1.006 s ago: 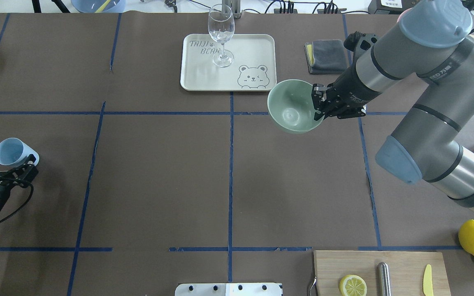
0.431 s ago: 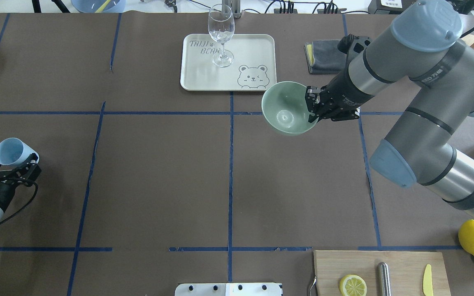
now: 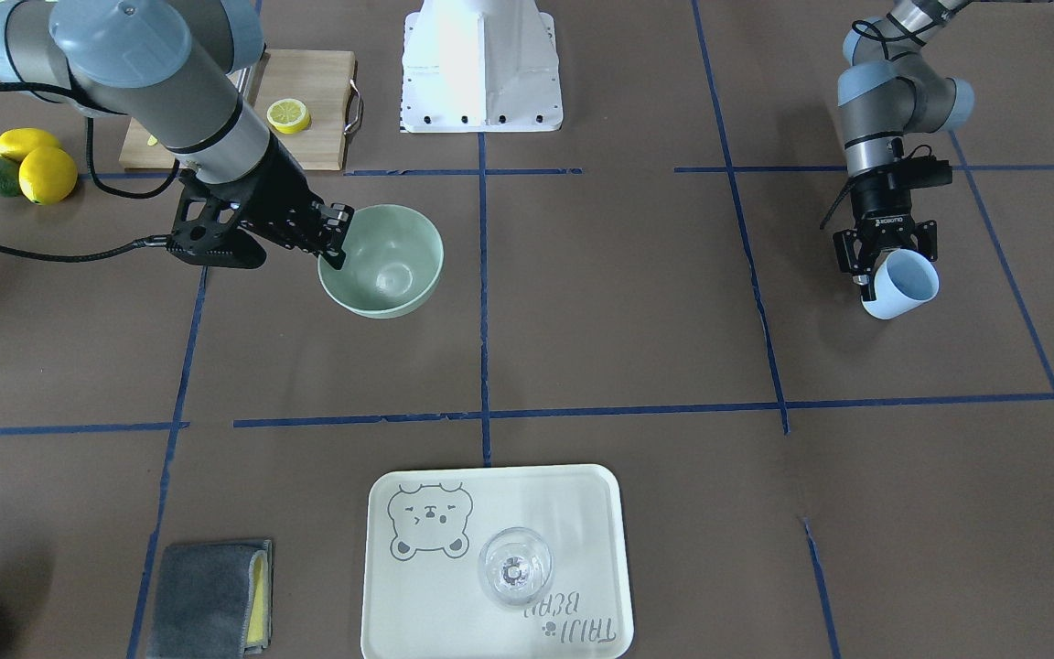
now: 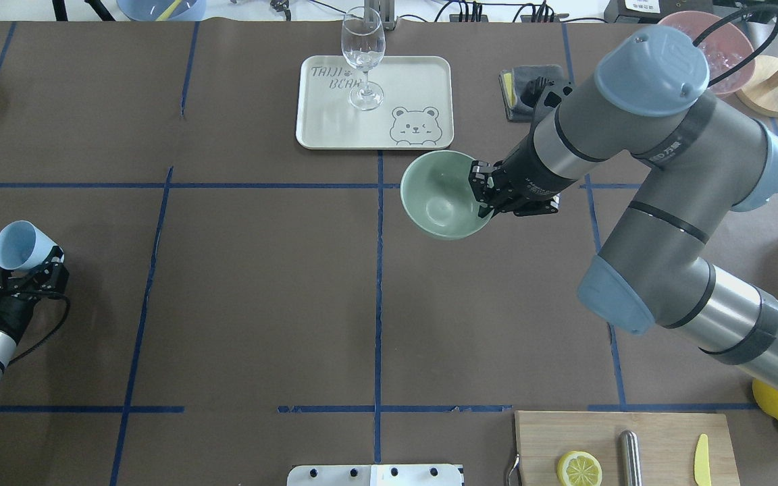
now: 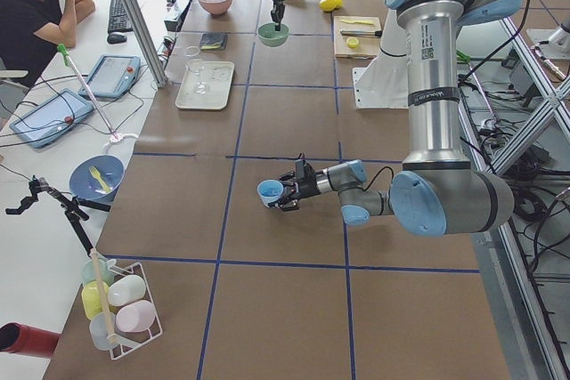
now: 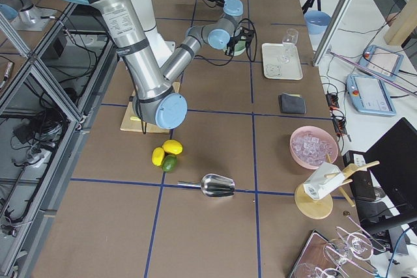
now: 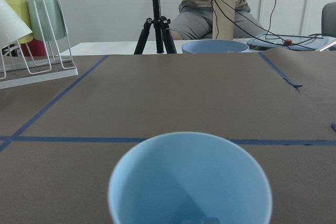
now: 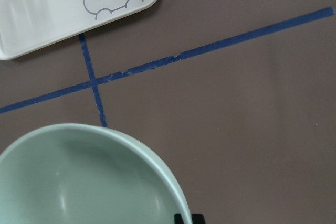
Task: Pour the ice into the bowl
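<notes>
Status, sides as seen from behind the robot. The right gripper [image 4: 485, 202] has its jaws pinched on the right-hand rim of the bowl [image 4: 439, 196], one finger inside and one outside. The bowl sits just right of the centre tape line and just near of the tray [image 4: 335, 128]. It's tipped, mouth leaning left and up. We can't tell if its base touches the mat.

The left gripper [image 3: 888, 261] is at the far left of the table, well apart from the bowl. Its jaws are closing around the lower part of the cup [image 3: 902, 286]. The cup is upright, with its mouth pointing up. In the left wrist view a small glassy bit shows at the cup floor, cut by the frame edge, so we can't confirm what it is.

The ice [image 6: 315, 144] we can clearly see is a heap of cubes in the pink bowl [image 6: 296, 155], at the far right corner and well away from both grippers.

Other items:
- The glass [image 4: 363, 47] stands upright near the tray's middle.
- The cloth [image 3: 211, 595] lies right of the tray and is partly hidden by the right arm from overhead.
- The board [image 4: 659, 439] is at the near right, with a lemon half [image 4: 579, 468] on it.
- The lemons [image 3: 47, 174] sit just right of the board.
</notes>
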`<state>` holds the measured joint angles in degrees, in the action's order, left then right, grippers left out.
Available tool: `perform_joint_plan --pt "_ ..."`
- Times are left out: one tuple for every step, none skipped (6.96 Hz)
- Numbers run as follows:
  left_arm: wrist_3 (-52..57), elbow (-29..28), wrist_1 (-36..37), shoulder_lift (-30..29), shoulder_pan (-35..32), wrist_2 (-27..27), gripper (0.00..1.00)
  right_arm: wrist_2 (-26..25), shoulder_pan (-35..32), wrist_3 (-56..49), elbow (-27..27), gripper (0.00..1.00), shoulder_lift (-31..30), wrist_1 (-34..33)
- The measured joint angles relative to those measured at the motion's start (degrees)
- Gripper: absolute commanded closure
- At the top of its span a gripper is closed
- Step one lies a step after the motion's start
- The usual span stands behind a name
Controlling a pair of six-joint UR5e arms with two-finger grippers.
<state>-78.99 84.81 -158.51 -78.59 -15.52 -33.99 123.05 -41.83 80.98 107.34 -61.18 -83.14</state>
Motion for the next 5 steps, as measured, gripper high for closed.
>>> perform_joint_plan --pt "0.72 0.31 -0.29 0.15 -1.42 -0.16 1.0 -0.86 1.33 0.95 -0.21 1.0 1.09 -0.12" --pt "4.51 1.41 -2.02 0.23 -3.69 -0.71 1.0 -2.31 3.01 1.37 -0.74 1.0 2.54 -0.62" --pt "10.94 2.91 -5.46 0.24 -6.08 -1.6 1.0 -5.22 5.48 1.72 -2.5 1.0 5.46 -1.86" --pt "15.22 4.5 -8.15 0.23 -7.85 -2.77 1.0 -8.52 8.35 2.76 -6.9 1.0 10.53 -3.06" --pt "17.12 6.3 -9.21 0.21 -9.22 -4.37 1.0 -11.49 11.09 4.13 -13.32 1.0 16.43 -3.37"
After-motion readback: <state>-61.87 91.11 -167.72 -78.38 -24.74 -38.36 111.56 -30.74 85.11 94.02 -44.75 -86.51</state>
